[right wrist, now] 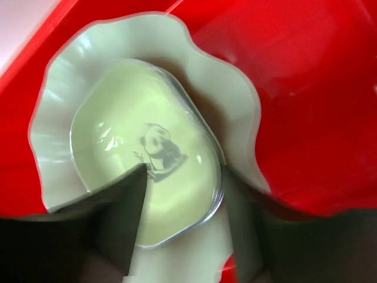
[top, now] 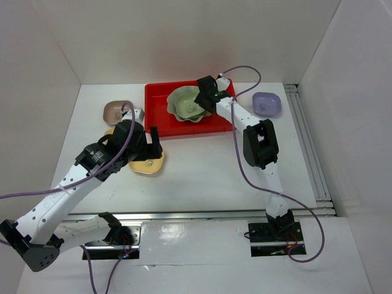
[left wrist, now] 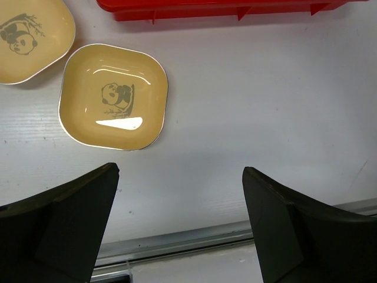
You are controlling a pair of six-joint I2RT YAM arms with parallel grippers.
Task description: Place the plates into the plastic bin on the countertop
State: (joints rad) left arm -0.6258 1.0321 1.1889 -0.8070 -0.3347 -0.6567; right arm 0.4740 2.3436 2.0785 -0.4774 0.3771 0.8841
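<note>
Pale green and glossy, the small green dish (right wrist: 147, 171) is lying inside the scalloped dish (right wrist: 230, 100), toward the far edge of the red bin (right wrist: 306, 88), a panda printed at its centre. The right gripper (top: 202, 101) is hovering half-open, jaws straddling the small dish's right rim.

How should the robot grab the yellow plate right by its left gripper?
By its raised rim, probably. The yellow plate lies flat on the table, right side up, so come from above with the open left gripper, one finger inside and one outside a straight edge.
</note>
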